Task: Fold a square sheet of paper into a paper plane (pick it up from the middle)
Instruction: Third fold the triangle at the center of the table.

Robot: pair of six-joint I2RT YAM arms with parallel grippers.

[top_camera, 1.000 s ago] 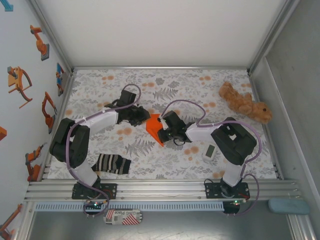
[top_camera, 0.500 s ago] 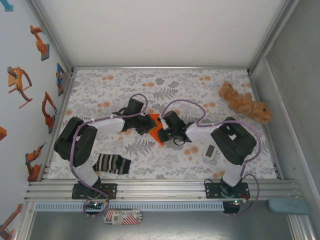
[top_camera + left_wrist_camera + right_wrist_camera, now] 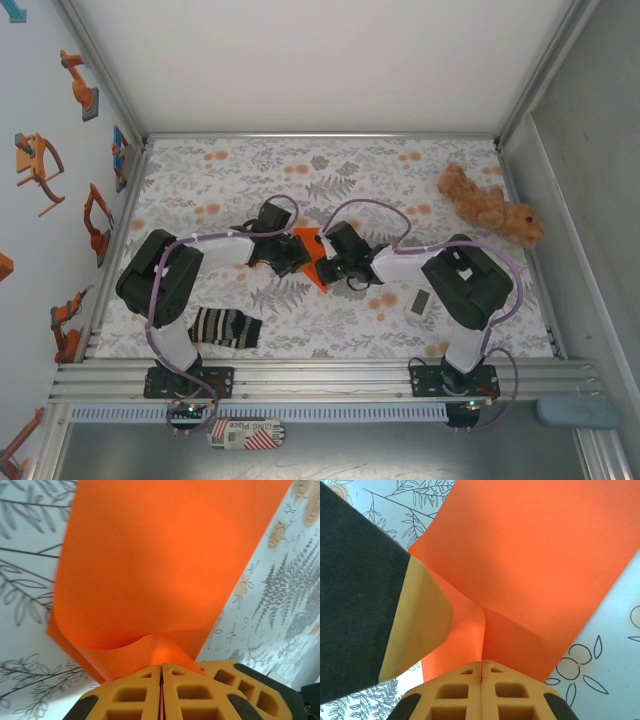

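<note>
You have both grippers on the square sheet of paper [image 3: 306, 241], which lies near the middle of the table [image 3: 200, 180], between the tips of the two arms. From above it reads as a bright orange wedge with its point toward the near edge. The left gripper [image 3: 291, 256] touches its left side and the right gripper [image 3: 328, 263] its right.

In the left wrist view, your left fingers [image 3: 130, 696] are pressed together with a hairline of orange in the seam, so they are clamped on a raised edge of the paper. The sheet is smooth, matte and unmarked. It lies flat farther out, then rises in a soft curl to the fingertips, and a second layer shows beneath that curl.

In the right wrist view, your right fingers [image 3: 515, 698] are closed flat against each other on a pinched ridge of the same paper. Both pairs are yellow-orange plastic with a lattice of cut-outs. One left finger, a dull yellow pad on a black body, sits just beside the ridge.

The cloth on the table has a print of grey leaves and orange flowers. A striped black-and-white sock [image 3: 226, 327] lies flat near the left arm's base. A fuzzy brown plush toy [image 3: 488, 207] sits at the far right and a small white device [image 3: 419, 303] near the right arm, all well apart from the paper.
</note>
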